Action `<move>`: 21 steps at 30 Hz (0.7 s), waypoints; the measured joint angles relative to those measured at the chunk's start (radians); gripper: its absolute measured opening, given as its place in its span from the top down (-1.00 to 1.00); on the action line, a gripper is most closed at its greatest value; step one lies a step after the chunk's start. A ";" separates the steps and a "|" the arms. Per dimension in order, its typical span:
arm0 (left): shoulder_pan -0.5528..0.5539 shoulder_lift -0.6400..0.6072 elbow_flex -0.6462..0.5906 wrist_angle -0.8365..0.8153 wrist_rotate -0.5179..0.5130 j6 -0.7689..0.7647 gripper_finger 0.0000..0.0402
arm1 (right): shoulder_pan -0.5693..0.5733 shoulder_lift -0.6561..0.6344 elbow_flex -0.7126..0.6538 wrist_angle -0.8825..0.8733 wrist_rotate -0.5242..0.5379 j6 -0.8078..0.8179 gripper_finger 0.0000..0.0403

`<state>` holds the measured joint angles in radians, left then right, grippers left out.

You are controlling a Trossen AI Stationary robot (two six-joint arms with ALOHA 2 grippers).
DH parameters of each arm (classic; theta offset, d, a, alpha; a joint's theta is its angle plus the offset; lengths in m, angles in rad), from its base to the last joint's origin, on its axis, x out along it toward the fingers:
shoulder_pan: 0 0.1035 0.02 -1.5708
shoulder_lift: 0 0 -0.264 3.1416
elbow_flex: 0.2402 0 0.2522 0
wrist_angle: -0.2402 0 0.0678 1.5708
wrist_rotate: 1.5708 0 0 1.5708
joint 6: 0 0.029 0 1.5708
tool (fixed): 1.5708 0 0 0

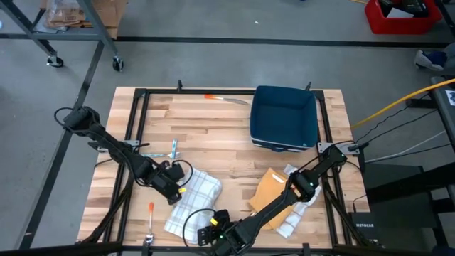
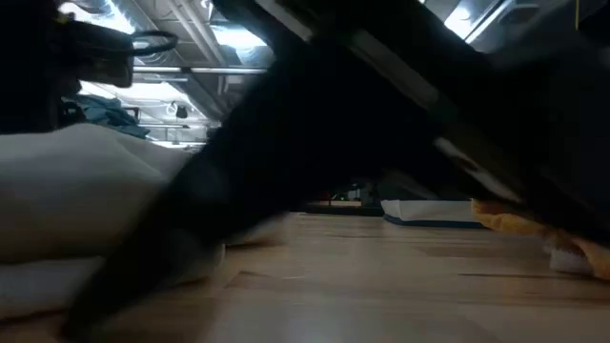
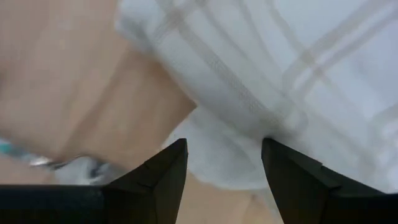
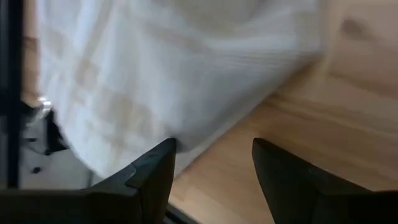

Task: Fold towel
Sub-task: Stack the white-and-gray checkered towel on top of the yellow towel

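Note:
A white towel with faint plaid lines point(image 1: 193, 200) lies rumpled on the wooden table, toward its near edge; the low view shows it as a pale mound point(image 2: 76, 191). My left gripper point(image 1: 173, 188) is at the towel's left edge, open, and a rounded fold of that edge point(image 3: 224, 158) lies between its fingertips. My right gripper point(image 1: 207, 236) is at the towel's near edge, open, low over the table. The towel's hem point(image 4: 186, 134) runs just ahead of its fingertips. My left gripper stands open around a fold at the towel's left edge point(image 3: 214, 165), coming in low from the table's left; I cannot tell whether the fingers touch it. My right gripper is open at the towel's near hem point(image 4: 163, 138); I cannot tell whether one fingertip touches it.
A dark blue bin point(image 1: 284, 117) stands at the far right. A brown cloth point(image 1: 267, 188) and a second white cloth point(image 1: 293, 213) lie under the right arm. An orange-handled knife point(image 1: 226, 98), a teal tool point(image 1: 173, 149) and an orange-handled spoon point(image 1: 151, 209) lie about.

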<state>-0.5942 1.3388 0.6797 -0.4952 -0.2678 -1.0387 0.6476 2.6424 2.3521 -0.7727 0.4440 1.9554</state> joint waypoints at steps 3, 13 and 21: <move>0.021 0.000 -0.033 0.085 0.035 -0.005 0.01 | 0.000 0.001 0.000 0.015 0.012 0.003 -0.08; 0.061 0.000 -0.120 0.178 0.037 -0.074 0.01 | -0.012 0.010 0.001 0.008 0.012 0.035 -0.08; 0.061 -0.002 -0.183 0.302 0.038 -0.095 0.01 | -0.043 0.011 0.002 0.005 0.022 0.038 -0.08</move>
<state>-0.5327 1.3369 0.4970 -0.1927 -0.2301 -1.1341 0.6044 2.6530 2.3539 -0.7675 0.4656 1.9939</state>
